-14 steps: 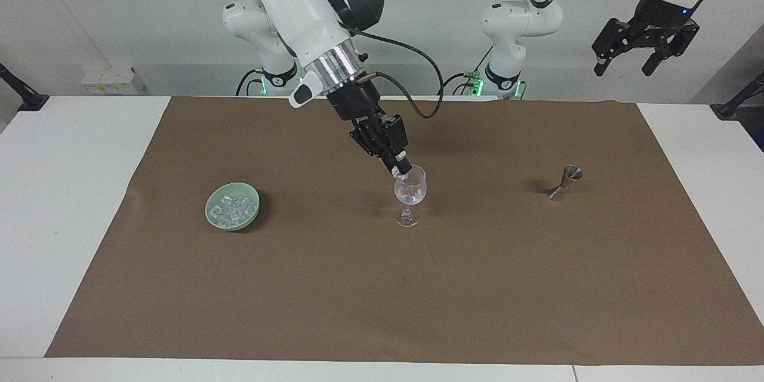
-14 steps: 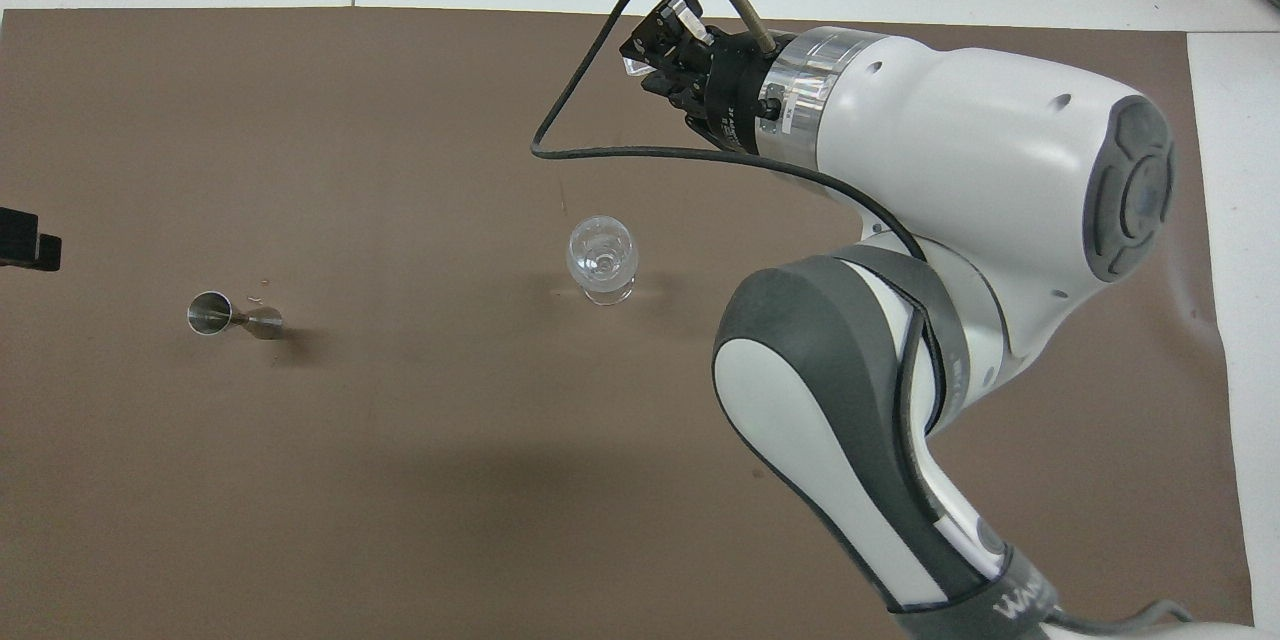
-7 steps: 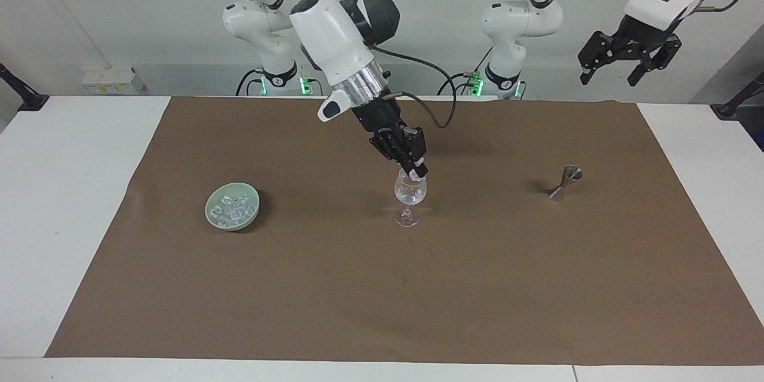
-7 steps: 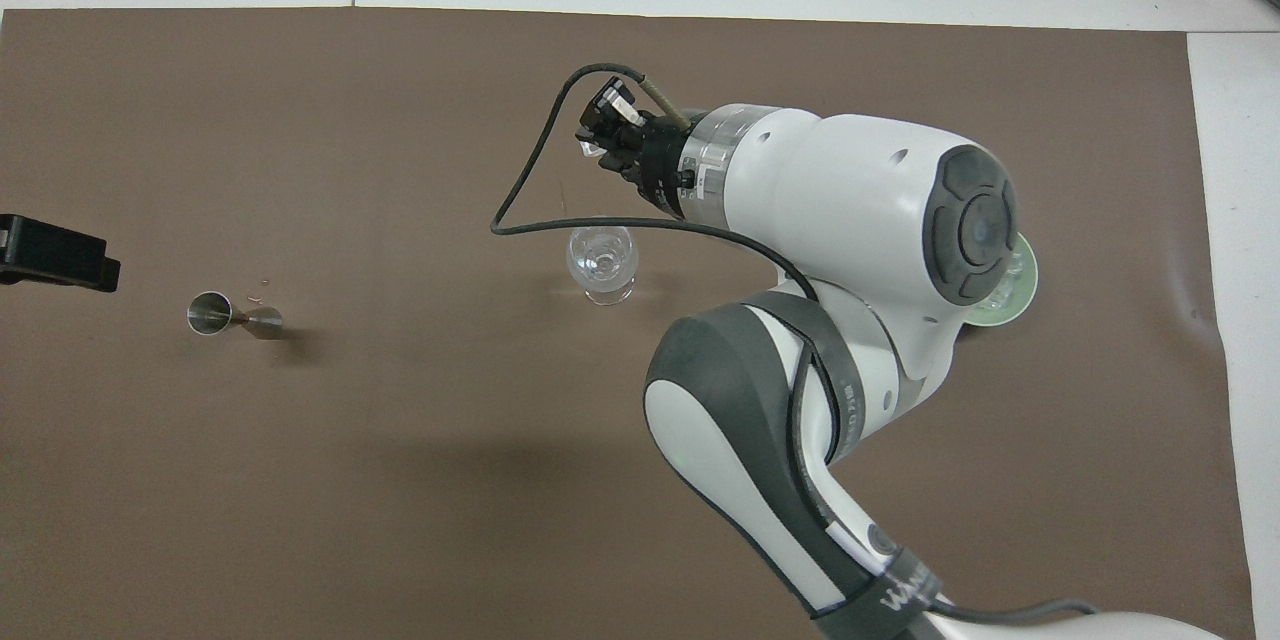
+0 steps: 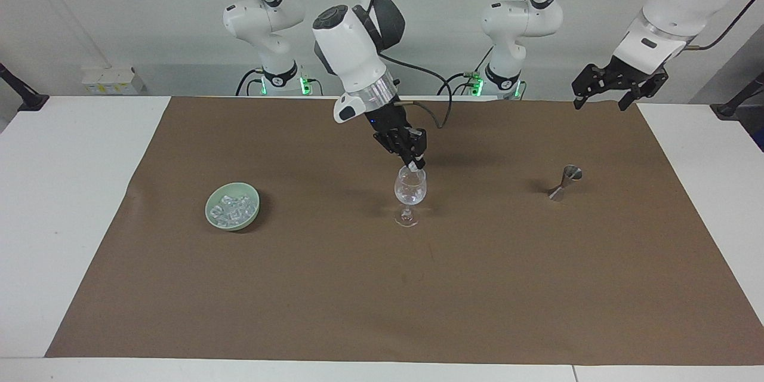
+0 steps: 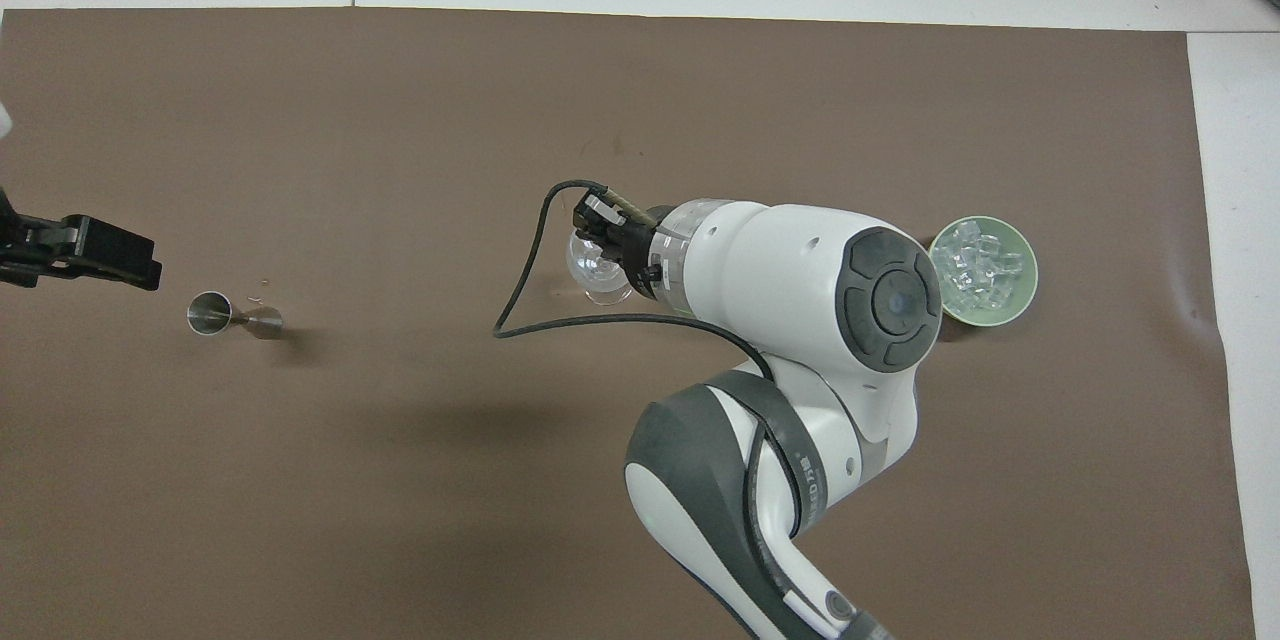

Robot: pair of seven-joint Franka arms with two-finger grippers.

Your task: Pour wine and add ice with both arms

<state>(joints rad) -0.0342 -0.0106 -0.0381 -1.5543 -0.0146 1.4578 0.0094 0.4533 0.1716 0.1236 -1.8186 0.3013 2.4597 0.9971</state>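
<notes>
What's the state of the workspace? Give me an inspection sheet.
Surface: brown paper on white table.
Job's things: wine glass upright mid-paper; ice in green bowl, toward the right arm's end.
Clutter: jigger standing upright; specks beside it.
Grippers: right gripper over the glass, shut on ice cube; left gripper open, waiting above the paper's edge.
Cables: black cable loops off the right wrist.
Surroundings: white wall.

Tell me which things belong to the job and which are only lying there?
Job: wine glass; ice in green bowl; right gripper over the glass; left gripper, waiting.
Lying about: metal jigger; brown mat.
</notes>
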